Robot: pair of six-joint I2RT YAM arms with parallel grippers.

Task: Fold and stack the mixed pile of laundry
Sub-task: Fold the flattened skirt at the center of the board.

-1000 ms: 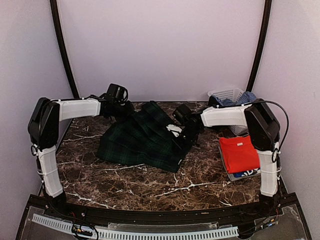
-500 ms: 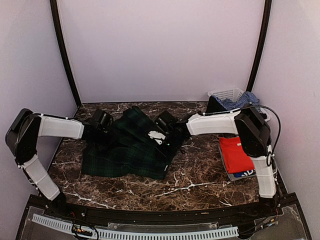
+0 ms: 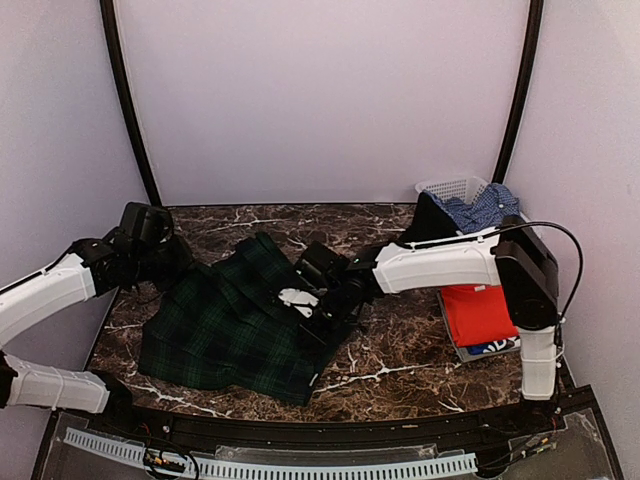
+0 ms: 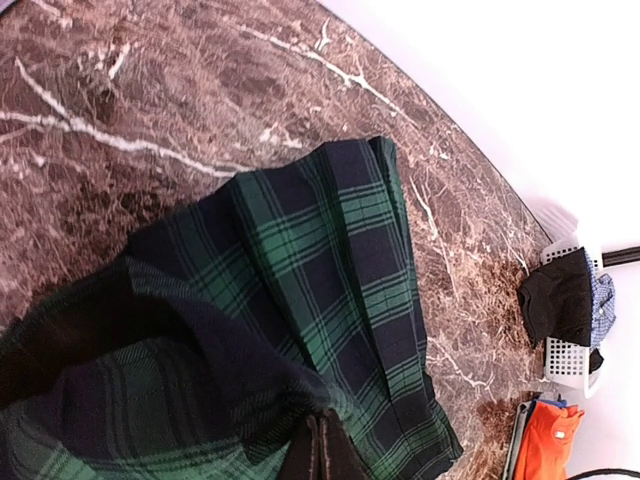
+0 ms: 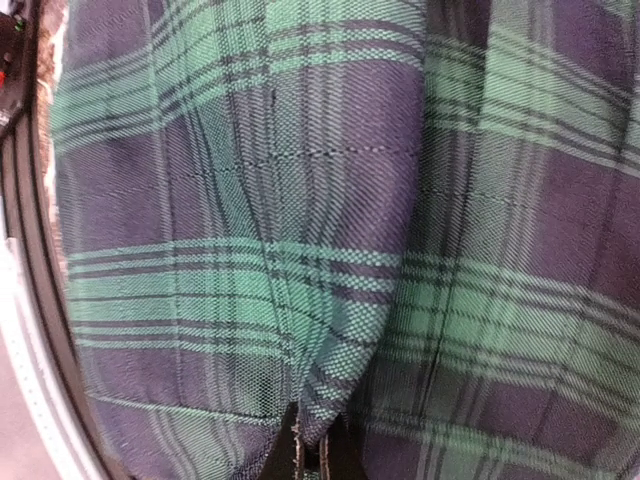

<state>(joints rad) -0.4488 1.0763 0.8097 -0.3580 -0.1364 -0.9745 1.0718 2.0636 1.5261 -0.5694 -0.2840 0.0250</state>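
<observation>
The dark green tartan pleated skirt [image 3: 225, 325] lies spread on the marble table, left of centre. My left gripper [image 3: 172, 262] is shut on its far left edge; in the left wrist view the closed fingers [image 4: 325, 452] pinch the skirt [image 4: 330, 270]. My right gripper [image 3: 318, 298] is shut on the skirt's right side, and its wrist view is filled with tartan [image 5: 330, 200] with a fold nipped between the fingertips [image 5: 300, 458]. A folded red-orange T-shirt [image 3: 480, 312] lies on the royal blue T-shirt [image 3: 497, 347] at the right.
A white slotted basket [image 3: 452, 188] at the back right holds a light blue patterned shirt [image 3: 490, 205] and a black garment [image 3: 430, 220]. The grey tray [image 3: 452, 338] sits under the folded shirts. Black posts stand at both back corners. The table's black front rim [image 3: 300, 425] is near the skirt's hem.
Both grippers have moved toward the near left, dragging the skirt with them. The skirt now lies nearer the front left and flatter.
</observation>
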